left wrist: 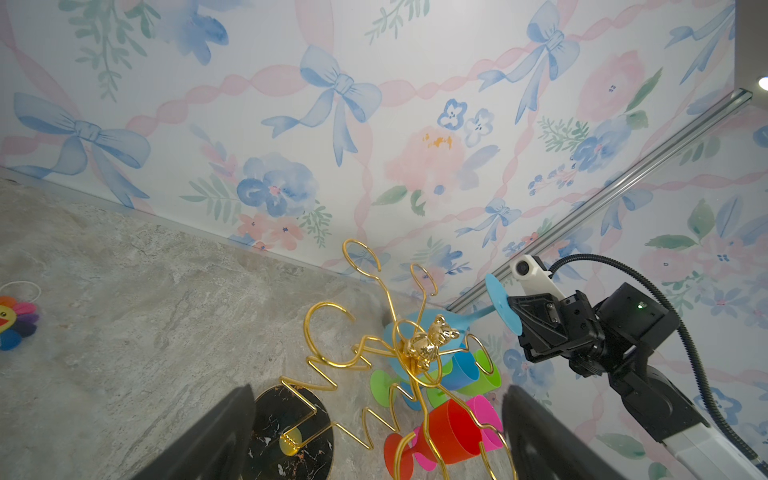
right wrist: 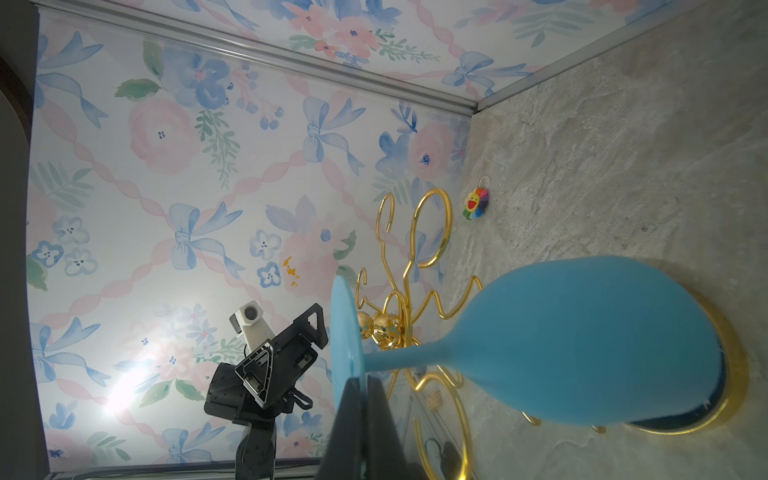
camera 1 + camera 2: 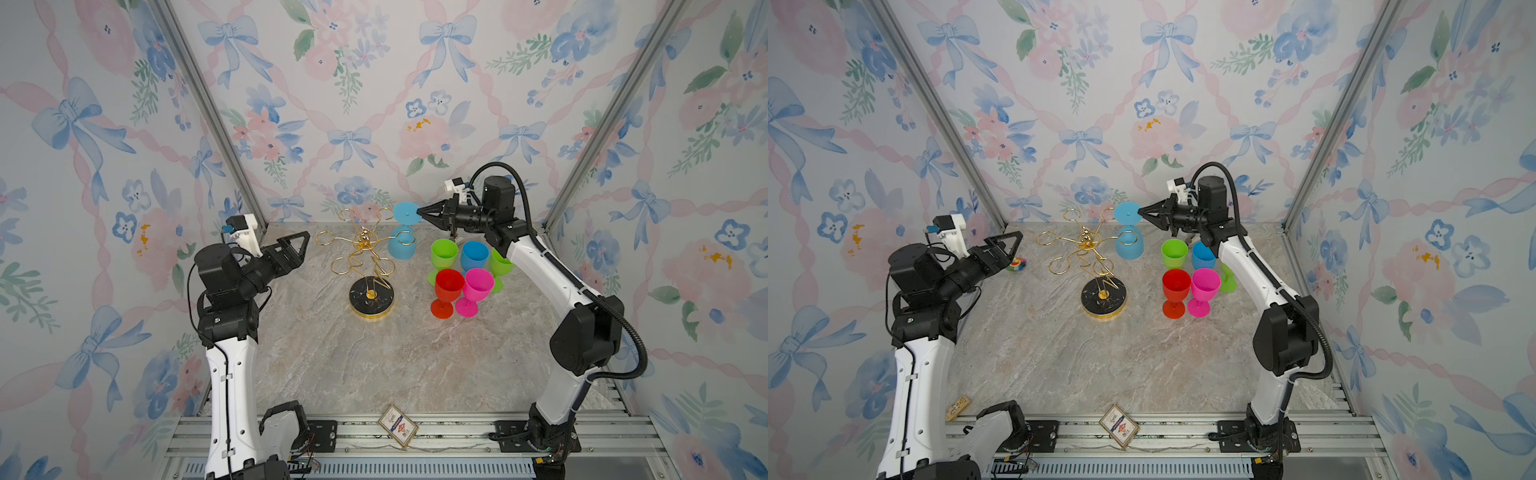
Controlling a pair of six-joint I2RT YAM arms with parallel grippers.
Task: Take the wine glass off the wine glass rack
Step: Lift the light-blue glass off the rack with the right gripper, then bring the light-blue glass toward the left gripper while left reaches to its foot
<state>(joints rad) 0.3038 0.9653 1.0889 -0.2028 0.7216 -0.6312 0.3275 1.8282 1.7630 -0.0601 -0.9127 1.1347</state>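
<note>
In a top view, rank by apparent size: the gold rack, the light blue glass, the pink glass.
Largest: gold rack.
Then light blue glass and pink glass look about alike; the blue one is raised nearer the camera, so I won't rank them.

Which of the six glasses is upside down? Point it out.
The light blue glass at the rack, foot up, pinched by fingers of the right gripper; the other five stand upright.
</note>
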